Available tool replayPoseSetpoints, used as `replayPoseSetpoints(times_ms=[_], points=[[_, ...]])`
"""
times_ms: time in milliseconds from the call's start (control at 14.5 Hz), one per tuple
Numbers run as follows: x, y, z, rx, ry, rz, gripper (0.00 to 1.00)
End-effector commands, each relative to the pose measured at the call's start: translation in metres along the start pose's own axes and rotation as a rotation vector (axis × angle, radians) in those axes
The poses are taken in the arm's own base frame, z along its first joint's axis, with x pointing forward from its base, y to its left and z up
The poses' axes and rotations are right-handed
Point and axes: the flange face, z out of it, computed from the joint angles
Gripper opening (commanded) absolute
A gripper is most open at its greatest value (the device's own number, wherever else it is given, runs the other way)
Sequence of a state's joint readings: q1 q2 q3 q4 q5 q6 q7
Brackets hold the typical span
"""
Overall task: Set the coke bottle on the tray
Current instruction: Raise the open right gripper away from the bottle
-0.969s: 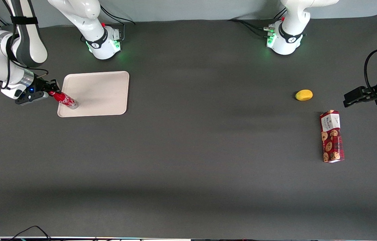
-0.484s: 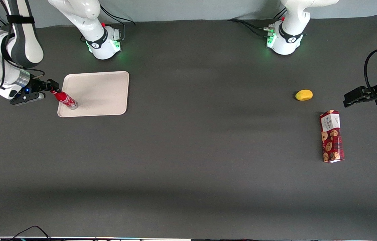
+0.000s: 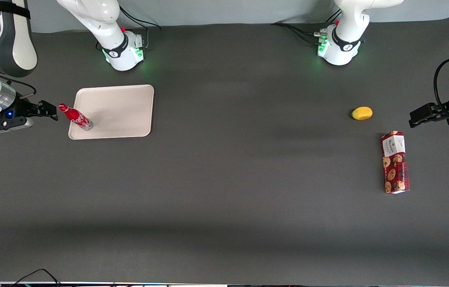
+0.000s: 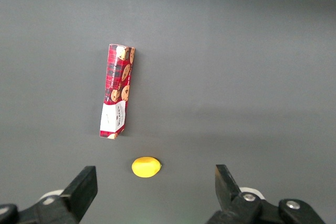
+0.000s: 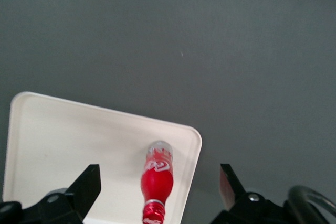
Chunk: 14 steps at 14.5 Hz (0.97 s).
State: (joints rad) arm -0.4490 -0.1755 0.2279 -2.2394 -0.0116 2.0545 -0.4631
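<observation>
- One coke bottle (image 3: 75, 117) stands upright on the tray (image 3: 121, 107), at middle left of the front frame, its silvery base on the tray's corner nearest the front camera and toward the working arm's end of the surface (image 3: 224, 207). Its red cap appears over the tray's rim from that camera.
- One tray, beige with rounded corners and a low rim, lies flat on the surface; it carries only the bottle.
- One working hand (image 3: 51, 111) hangs at the left edge of the front frame, just beside the bottle's cap but apart from it, with dark surface showing between them.
- In the right wrist view the hand's (image 5: 160, 184) two fingers (image 5: 86, 184) are spread wide with nothing between the pads; the bottle (image 5: 156, 179) stands between and below them, clear of both, on the tray (image 5: 68, 145).
- One yellow lemon-like fruit (image 3: 362, 113) lies at middle right of the front frame, toward the parked arm's end of the surface, well apart from the tray.
- One red cookie box (image 3: 395, 162) lies flat near the fruit and nearer to the front camera, its white-labelled end pointing toward the fruit.
- The left wrist view shows the same single fruit (image 4: 146, 167) and single box (image 4: 116, 98) on the dark surface, near each other but not touching.
</observation>
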Motion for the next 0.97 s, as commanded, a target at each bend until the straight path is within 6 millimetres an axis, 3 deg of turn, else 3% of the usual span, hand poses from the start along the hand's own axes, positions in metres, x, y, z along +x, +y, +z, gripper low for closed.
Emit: replayPoseSetpoints(times_ms=[0,69,208,415,623,761,899], points=[[0.051,0.011,-0.057,0.033,0.012,0.001,1.00],[0.070,0.007,-0.079,0.040,0.021,-0.024,1.00],[0.090,0.005,-0.117,0.046,0.030,-0.048,1.00],[0.108,-0.008,-0.150,0.041,0.068,-0.048,1.00],[0.118,-0.054,-0.164,0.040,0.059,0.011,1.00],[0.108,-0.050,-0.174,0.027,0.054,0.057,1.00],[0.103,-0.046,-0.167,0.033,0.033,0.069,1.00]])
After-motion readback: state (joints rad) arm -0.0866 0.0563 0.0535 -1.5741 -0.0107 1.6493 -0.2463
